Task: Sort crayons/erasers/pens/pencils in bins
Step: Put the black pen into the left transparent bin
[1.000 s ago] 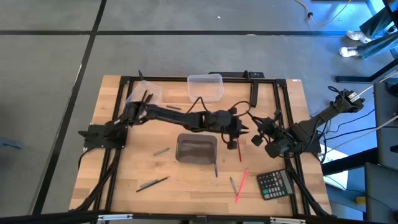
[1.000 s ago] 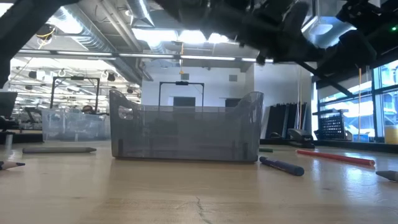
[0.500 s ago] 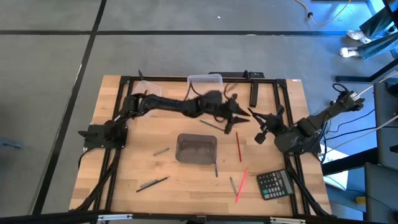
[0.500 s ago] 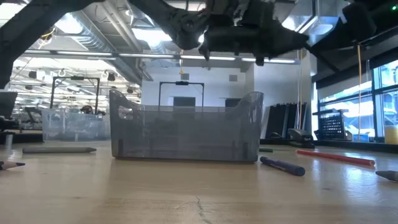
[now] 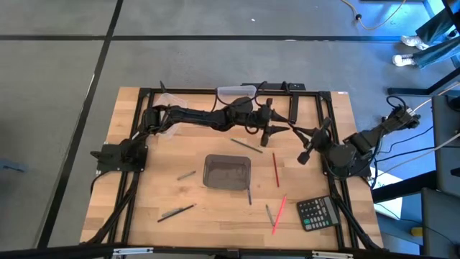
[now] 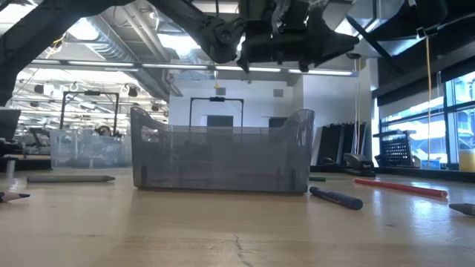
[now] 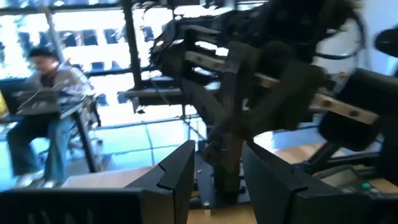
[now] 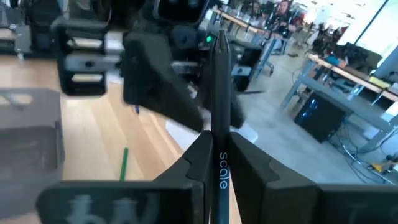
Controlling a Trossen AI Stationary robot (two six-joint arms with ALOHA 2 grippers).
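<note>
My right gripper [image 5: 305,155] hovers near the table's right side, shut on a black pen [image 8: 219,93]. My left gripper [image 5: 266,134] is open and empty above the far middle of the table, just right of a clear bin [image 5: 231,91] that my left arm mostly covers. A second clear bin [image 5: 171,108] stands at the far left. The smoky grey bin [image 5: 227,173] stands mid-table. Loose on the wood lie a red pencil [image 5: 275,170], a dark stick [image 5: 246,144], a bluish pen [image 5: 249,196], a pink stick [image 5: 279,211] and grey sticks [image 5: 187,175]. My right gripper pinches the black pen between its two fingers at the stretch printed in white [image 8: 221,163]. The rest of the pen stands out past the fingertips [image 8: 200,144]. The pen is lifted clear of the table.
A black calculator [image 5: 316,213] lies at the near right. A thick black bar [image 5: 293,108] lies at the far right. A black stick [image 5: 176,211] lies at the near left. A black frame [image 5: 215,91] rims the table. People sit in the room beyond [image 7: 37,99].
My left gripper has swung from beside the grey bin's right end toward the table's far edge, and now hangs by the far clear bin. This uncovered the dark stick and the red pencil's far end. My right gripper has risen, still holding the pen.
</note>
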